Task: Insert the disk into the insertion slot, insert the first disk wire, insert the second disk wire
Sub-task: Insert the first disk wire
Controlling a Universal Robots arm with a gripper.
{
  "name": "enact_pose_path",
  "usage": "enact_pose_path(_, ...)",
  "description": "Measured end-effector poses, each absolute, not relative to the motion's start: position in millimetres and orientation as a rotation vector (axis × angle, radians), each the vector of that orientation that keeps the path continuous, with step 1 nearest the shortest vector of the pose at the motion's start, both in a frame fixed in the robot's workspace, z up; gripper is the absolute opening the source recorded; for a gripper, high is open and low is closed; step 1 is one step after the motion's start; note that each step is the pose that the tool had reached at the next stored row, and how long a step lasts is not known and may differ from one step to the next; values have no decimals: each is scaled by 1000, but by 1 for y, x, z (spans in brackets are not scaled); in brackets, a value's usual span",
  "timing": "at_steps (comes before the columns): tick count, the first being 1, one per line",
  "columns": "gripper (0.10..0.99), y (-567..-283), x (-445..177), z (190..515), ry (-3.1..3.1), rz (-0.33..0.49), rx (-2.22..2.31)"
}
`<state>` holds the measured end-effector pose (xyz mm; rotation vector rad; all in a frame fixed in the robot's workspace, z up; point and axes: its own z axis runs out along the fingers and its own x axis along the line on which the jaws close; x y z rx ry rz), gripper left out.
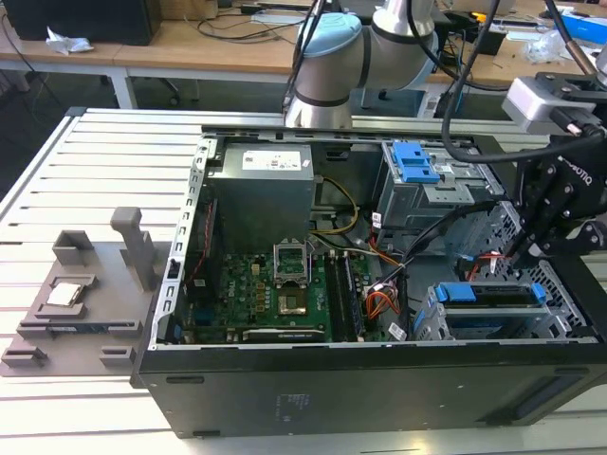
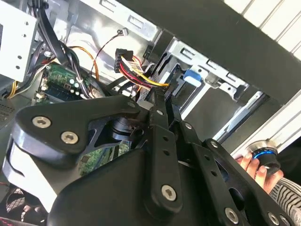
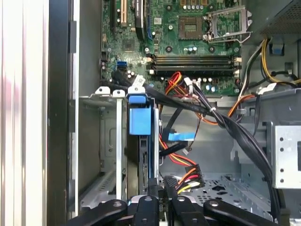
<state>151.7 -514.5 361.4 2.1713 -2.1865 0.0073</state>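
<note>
Already in perforated sheet-metal insertion slot (image 1: 429, 324), exterior view's lower right: blue-framed flat disk (image 1: 458, 292), just beside fingers (image 2: 159, 110) pinching black red-yellow-wired connector (image 3: 172, 182).

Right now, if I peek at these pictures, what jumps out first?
First comes the open computer case, with its green motherboard in the middle. At the exterior view's right, the blue-framed disk sits in the silver slot. In the first wrist view, the black end effector is right beside the disk, next to a bunch of red, yellow and orange wires.
</note>
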Motion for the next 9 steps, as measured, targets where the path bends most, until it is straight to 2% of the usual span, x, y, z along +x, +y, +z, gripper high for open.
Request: enact_pose_path(9,173,-528,145,360,-2187,7,2171)
